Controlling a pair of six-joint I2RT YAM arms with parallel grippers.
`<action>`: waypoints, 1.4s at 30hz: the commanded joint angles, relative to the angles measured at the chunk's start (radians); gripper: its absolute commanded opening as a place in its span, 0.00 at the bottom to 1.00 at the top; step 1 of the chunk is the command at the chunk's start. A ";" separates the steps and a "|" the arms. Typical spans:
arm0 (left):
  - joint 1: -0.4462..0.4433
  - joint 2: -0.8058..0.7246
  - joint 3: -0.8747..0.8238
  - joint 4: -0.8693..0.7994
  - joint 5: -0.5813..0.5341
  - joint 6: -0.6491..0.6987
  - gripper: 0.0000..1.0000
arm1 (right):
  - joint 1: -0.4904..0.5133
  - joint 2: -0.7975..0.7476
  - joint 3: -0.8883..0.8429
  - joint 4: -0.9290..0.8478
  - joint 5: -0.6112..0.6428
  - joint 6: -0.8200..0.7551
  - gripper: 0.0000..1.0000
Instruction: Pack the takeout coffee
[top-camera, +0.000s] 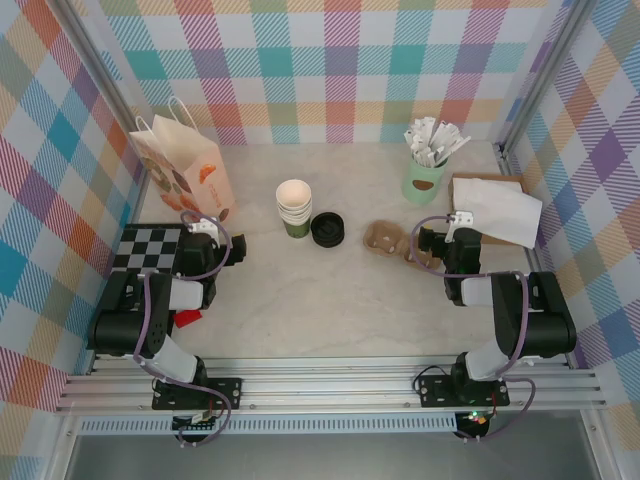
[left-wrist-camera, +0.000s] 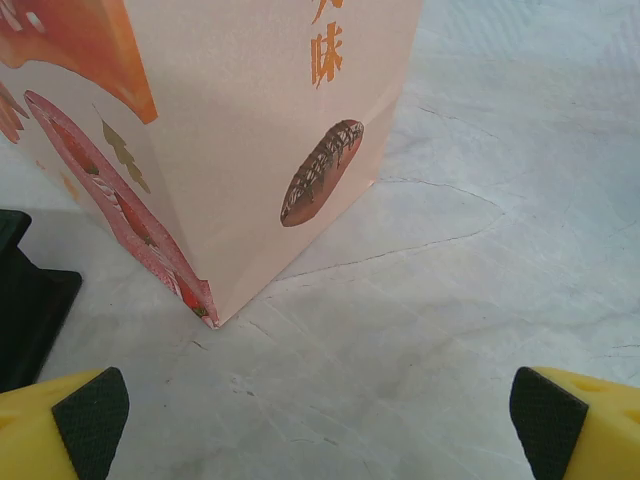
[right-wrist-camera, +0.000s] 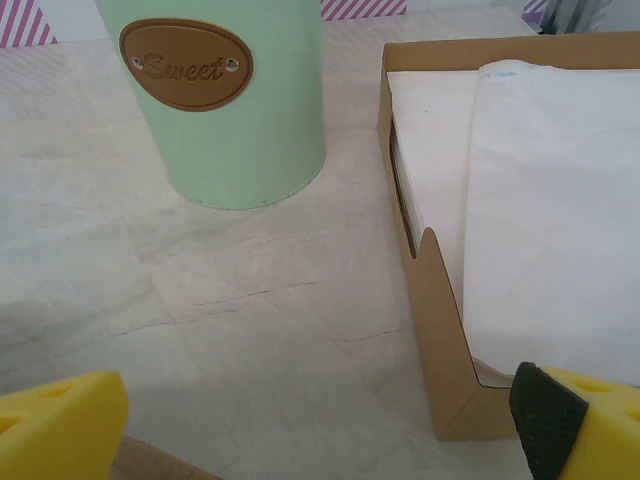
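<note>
Packing has not begun: the round black plastic lids lie on the pale surface (top-camera: 300, 300) right of the printed paper bag (top-camera: 185, 165), while the left pincer (left-wrist-camera: 320, 410) and the right pincer (right-wrist-camera: 320, 420) both gape empty.

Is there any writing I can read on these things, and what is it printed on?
"Sweet": on the brown oval label of the mint-green mug.
"味": an orange character on the paper bag; the character above it is cut off at the picture's edge.
Seen from above, the bag's other print is too small to read.
</note>
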 joint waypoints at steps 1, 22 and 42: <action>-0.006 -0.003 0.014 0.013 -0.004 0.007 1.00 | 0.000 -0.006 -0.008 0.035 0.010 0.012 1.00; -0.006 -0.003 0.016 0.011 -0.002 0.007 1.00 | 0.001 -0.006 -0.008 0.034 0.008 0.012 1.00; -0.253 -0.556 0.455 -1.135 -0.205 -0.377 1.00 | 0.044 -0.359 0.370 -0.797 -0.117 0.274 1.00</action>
